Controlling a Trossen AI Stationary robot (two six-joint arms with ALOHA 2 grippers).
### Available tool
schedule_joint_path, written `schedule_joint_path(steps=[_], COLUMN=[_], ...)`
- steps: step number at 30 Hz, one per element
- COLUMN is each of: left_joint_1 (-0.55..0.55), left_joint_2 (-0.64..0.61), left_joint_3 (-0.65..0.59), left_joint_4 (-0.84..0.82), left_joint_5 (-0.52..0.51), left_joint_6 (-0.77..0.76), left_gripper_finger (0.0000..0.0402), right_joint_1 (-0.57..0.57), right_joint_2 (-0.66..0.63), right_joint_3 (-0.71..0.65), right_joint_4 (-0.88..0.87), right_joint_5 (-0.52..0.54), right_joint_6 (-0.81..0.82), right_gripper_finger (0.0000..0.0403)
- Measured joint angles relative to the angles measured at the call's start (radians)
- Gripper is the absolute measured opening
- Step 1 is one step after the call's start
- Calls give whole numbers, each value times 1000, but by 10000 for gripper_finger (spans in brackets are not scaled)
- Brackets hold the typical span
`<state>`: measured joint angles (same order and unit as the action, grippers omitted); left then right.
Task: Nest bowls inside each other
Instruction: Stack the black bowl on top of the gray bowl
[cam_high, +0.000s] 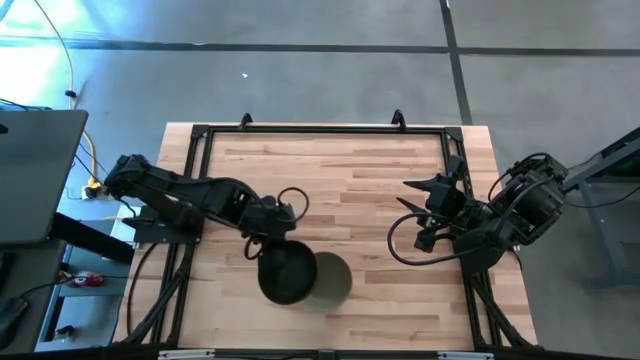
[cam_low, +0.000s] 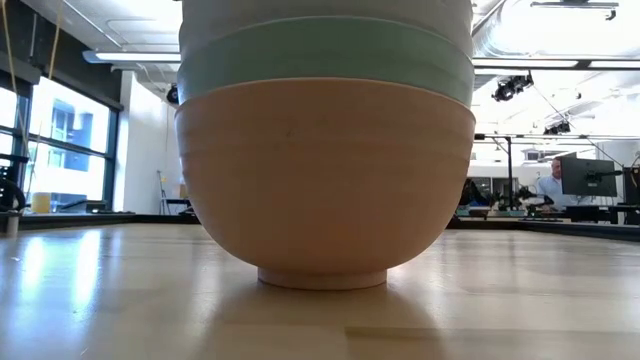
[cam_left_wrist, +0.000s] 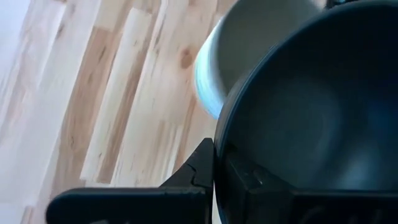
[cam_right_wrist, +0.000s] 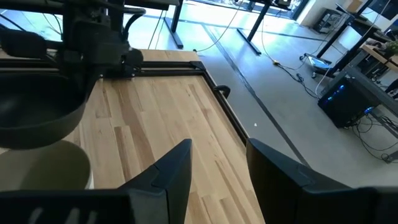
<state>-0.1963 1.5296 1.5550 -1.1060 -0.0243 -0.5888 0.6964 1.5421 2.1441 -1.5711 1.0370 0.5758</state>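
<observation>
Your left gripper (cam_high: 268, 243) pinches the rim of the black bowl (cam_high: 287, 275), fingers (cam_left_wrist: 199, 168) closed on either side of its wall, and holds it off-centre above the stack (cam_high: 335, 280) near the worktop's (cam_high: 330, 175) front edge. Your right gripper (cam_high: 425, 215) waits over the right side, fingers (cam_right_wrist: 171, 171) spread and holding nothing.

The risk lies in the offset. The black bowl overlaps only part of the olive-grey bowl (cam_right_wrist: 43, 171) on top, so if you let go here it could land on that rim, tip and slide off, or shove the stack. A one-sided rim pinch may also let the bowl swing.

Count: one black bowl held; in the stack you can see one olive-grey, one mint (cam_low: 325, 60), one peach (cam_low: 325, 180) at the bottom and a white band (cam_low: 325, 12) above the mint. How many whites sit in there cannot be told.
</observation>
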Motion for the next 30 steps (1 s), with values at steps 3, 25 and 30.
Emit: schedule_joint_path(steps=[3, 25, 30], left_joint_1=[7, 66, 68], left_joint_2=[35, 188, 214], left_joint_3=[44, 248, 248], left_joint_4=[0, -18, 1], left_joint_5=[11, 47, 52], left_joint_6=[37, 163, 155], left_gripper_finger=[0, 0, 0], right_joint_1=[0, 0, -2], right_joint_2=[0, 0, 0], right_joint_3=[0, 0, 0], right_joint_4=[0, 0, 0], right_joint_5=[0, 0, 0], right_joint_6=[0, 2, -12], right_gripper_finger=[147, 147, 147])
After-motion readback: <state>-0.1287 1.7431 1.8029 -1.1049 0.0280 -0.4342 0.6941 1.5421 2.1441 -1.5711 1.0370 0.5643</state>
